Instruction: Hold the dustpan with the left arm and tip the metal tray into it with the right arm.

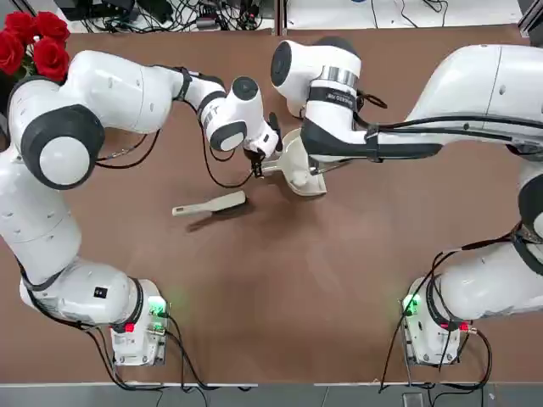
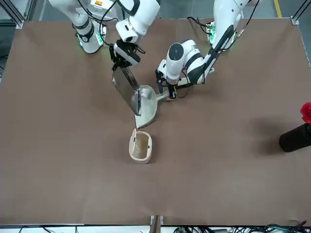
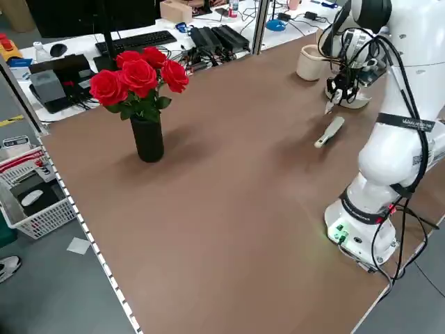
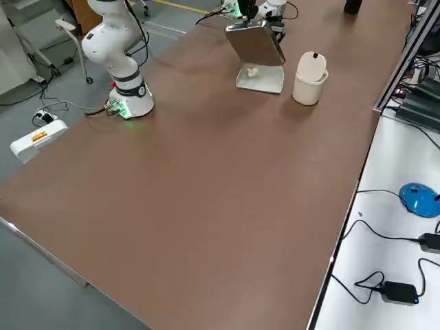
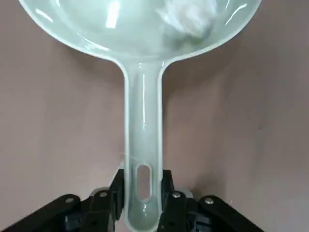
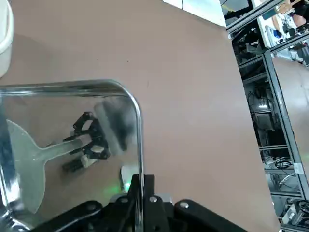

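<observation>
1. The dustpan (image 2: 148, 104), cream plastic with a wide scoop, is held above the brown counter (image 2: 218, 170) near its middle, and a small pale clump (image 5: 188, 19) sits inside the scoop.
2. The left hand (image 5: 142, 203) is clamped on the end of the dustpan's short straight handle, one finger on each side, a little above the counter.
3. The metal tray (image 2: 127, 88) stands tipped up steeply on one edge, its lower edge over the dustpan's scoop.
4. The tray's shiny base mirrors the dustpan and the left hand, as the right wrist view shows.
5. The right hand (image 6: 137, 193) pinches the tray's raised rim between closed fingers, holding it from above.
6. A small cream lidded bin (image 2: 140, 145) stands just beyond the dustpan's mouth, on the side away from the robot.
7. A slim cream hand brush (image 1: 209, 204) lies flat on the counter nearer the robot's left arm, apart from the dustpan.
8. A dark vase of red roses (image 3: 142, 104) stands at the counter's far left corner, well apart from everything else.
</observation>
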